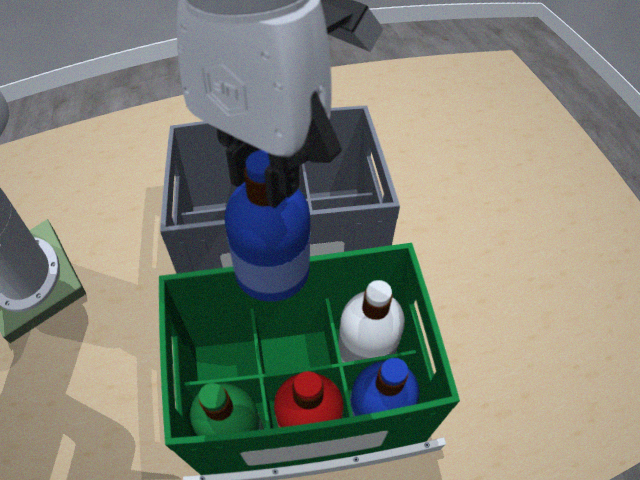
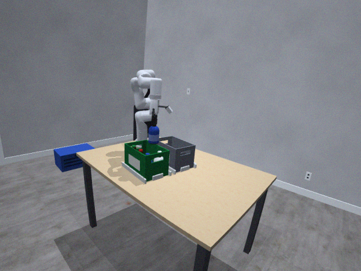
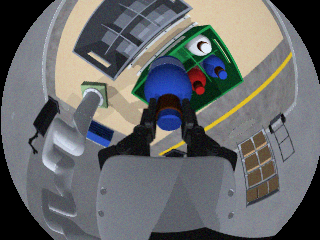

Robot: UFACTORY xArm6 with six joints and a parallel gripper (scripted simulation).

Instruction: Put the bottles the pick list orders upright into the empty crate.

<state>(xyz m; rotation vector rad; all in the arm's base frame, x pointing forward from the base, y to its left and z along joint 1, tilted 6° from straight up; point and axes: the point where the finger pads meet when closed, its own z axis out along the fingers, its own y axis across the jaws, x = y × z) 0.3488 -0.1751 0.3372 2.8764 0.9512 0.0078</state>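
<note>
My gripper (image 1: 257, 183) (image 2: 154, 123) (image 3: 169, 107) is shut on the neck of a blue bottle (image 1: 267, 227) (image 2: 153, 135) (image 3: 167, 85). The bottle hangs about upright, its base above the green crate (image 1: 413, 421) (image 2: 145, 163) near the side facing the grey crate (image 1: 361, 227) (image 2: 183, 161) (image 3: 107, 70). In the top view, the green crate holds a green bottle (image 1: 227, 413), a red bottle (image 1: 310, 405) and a second blue bottle (image 1: 382, 395) in the front row, and a white bottle (image 1: 372, 330) at back right. Its back left and back middle compartments are empty. No bottle shows in the grey crate. The pick list is not visible.
The two crates stand close together. Low pale rails (image 1: 356, 458) (image 2: 157, 176) edge them. The arm's base plate (image 1: 54, 242) is at the left in the top view. A blue box (image 2: 70, 157) (image 3: 100, 134) is beyond the table edge.
</note>
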